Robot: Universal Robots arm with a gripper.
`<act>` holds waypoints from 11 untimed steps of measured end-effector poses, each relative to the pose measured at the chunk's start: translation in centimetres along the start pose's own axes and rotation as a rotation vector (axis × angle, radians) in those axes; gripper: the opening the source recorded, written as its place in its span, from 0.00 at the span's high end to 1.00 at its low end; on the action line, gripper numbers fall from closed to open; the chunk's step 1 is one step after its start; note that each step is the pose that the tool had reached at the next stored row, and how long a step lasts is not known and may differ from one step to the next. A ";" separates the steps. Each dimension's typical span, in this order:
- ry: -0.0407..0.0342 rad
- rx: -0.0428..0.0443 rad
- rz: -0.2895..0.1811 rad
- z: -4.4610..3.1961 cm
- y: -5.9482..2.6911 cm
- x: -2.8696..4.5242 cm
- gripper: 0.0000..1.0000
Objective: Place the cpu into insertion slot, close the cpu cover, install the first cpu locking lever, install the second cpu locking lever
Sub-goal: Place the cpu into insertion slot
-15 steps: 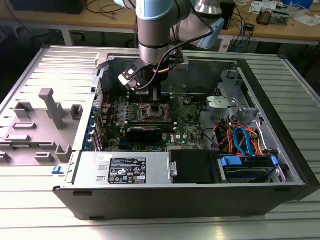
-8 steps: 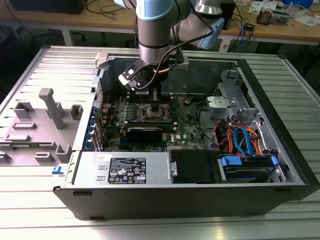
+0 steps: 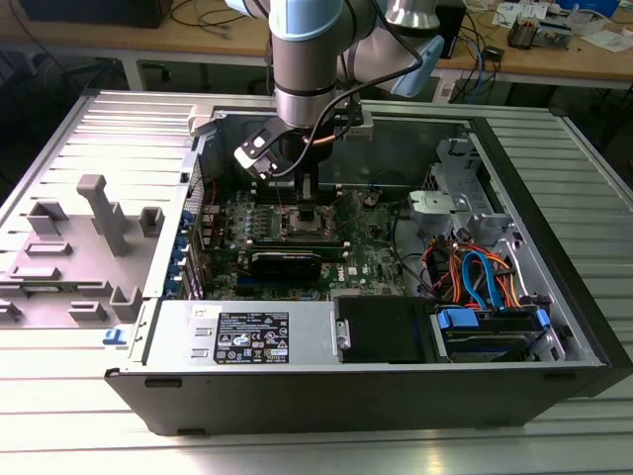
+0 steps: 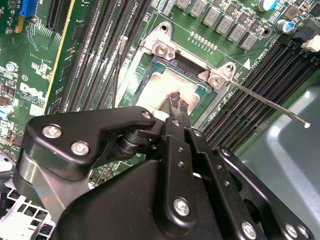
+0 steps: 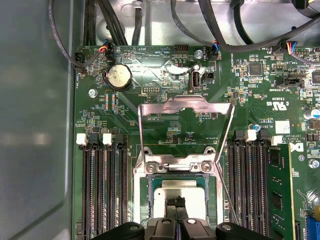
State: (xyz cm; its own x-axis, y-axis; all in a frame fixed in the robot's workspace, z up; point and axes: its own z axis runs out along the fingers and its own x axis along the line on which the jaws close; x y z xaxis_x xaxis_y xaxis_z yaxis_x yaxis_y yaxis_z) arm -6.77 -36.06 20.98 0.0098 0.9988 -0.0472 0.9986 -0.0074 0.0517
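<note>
Over the socket's centre, gripper jaws are sitting all but together, tips on or just above the cpu, which is lying flat in the insertion slot. Cpu cover is standing swung open; one locking lever is jutting out unlatched. Step judged in hand: seating the chip. Any next move is calling for a straight lift, no dragging.
</note>
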 end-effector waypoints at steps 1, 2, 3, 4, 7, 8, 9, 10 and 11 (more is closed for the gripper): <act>0.0000 0.0000 0.000 0.00 0.00 0.00 0.89; 0.0000 0.0001 0.000 0.00 0.00 0.00 0.89; 0.0000 0.0000 0.000 0.00 0.00 0.00 0.89; -0.0001 0.0001 0.000 -0.11 0.01 -0.01 0.89; 0.0001 0.0000 0.000 -0.60 0.03 -0.03 0.89; 0.0001 0.0000 0.000 -0.60 0.03 -0.03 0.89; 0.0002 -0.0001 0.000 -0.60 0.03 -0.02 0.89; 0.0002 -0.0001 0.000 -0.60 0.03 -0.02 0.89; 0.0000 0.0000 0.000 -0.61 0.03 -0.03 0.89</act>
State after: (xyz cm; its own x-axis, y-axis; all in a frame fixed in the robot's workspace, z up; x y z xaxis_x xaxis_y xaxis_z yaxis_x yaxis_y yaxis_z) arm -6.77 -36.06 21.59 0.0098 0.9988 -0.0472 0.9986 -0.0074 0.0517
